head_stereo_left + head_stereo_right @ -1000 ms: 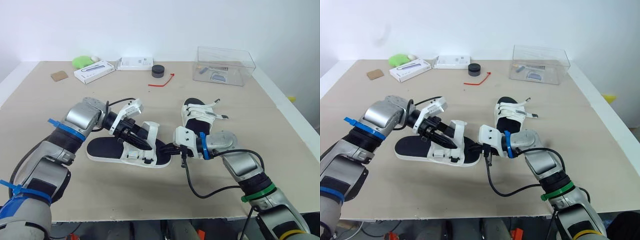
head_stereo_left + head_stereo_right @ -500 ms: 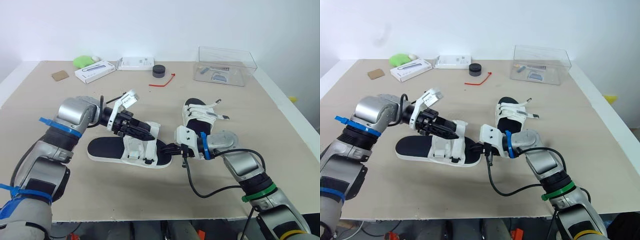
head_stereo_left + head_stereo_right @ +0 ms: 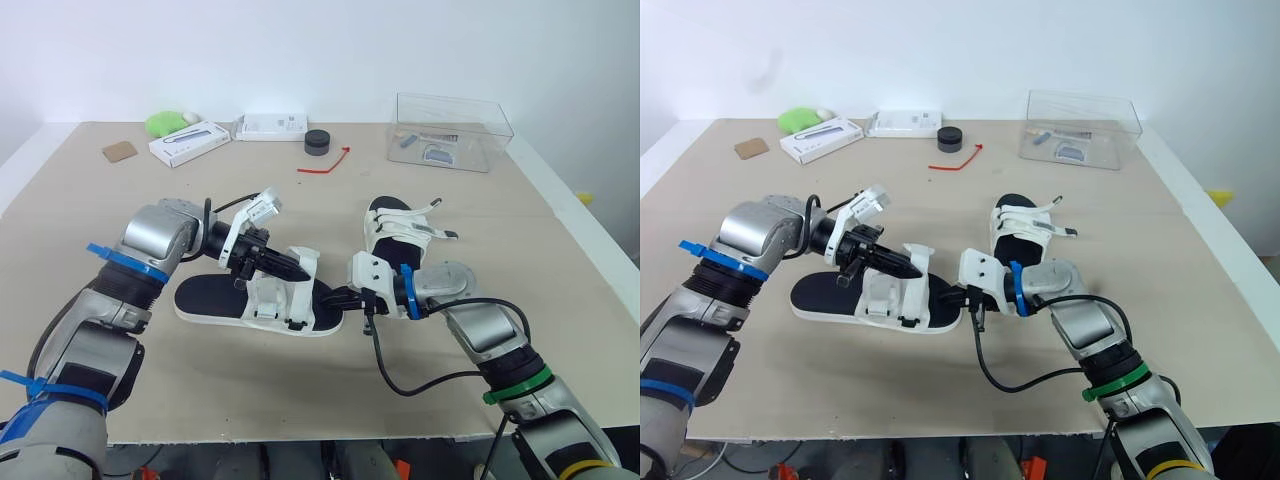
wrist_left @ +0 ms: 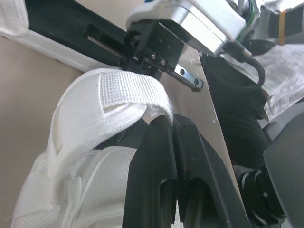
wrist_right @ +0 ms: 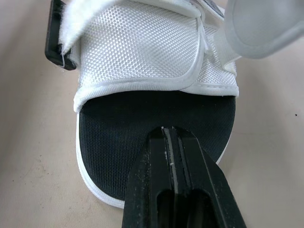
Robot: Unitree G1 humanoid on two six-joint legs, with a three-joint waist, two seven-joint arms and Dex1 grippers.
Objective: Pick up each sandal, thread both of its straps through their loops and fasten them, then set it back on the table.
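Left wrist view, claw (image 4: pixel 167 124) closed at strap (image 4: pixel 118 90)

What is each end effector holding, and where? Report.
Left end effector pinches the near sandal's strap at its edge. Right end effector holds nothing; shut, it touches the sandal's toe.

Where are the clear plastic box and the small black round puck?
clear plastic box (image 3: pixel 487 148), left eye view, front wall
small black round puck (image 3: pixel 317 141), left eye view, top face

A green lump (image 3: pixel 165 123), a long white box (image 3: pixel 188 143), and a brown card (image 3: pixel 118 151) sat upper left. A white packet (image 3: pixel 270 126), black puck (image 3: pixel 317 142), and red strip (image 3: pixel 326 163) lay top centre; a clear box (image 3: pixel 450 131) stood upper right.
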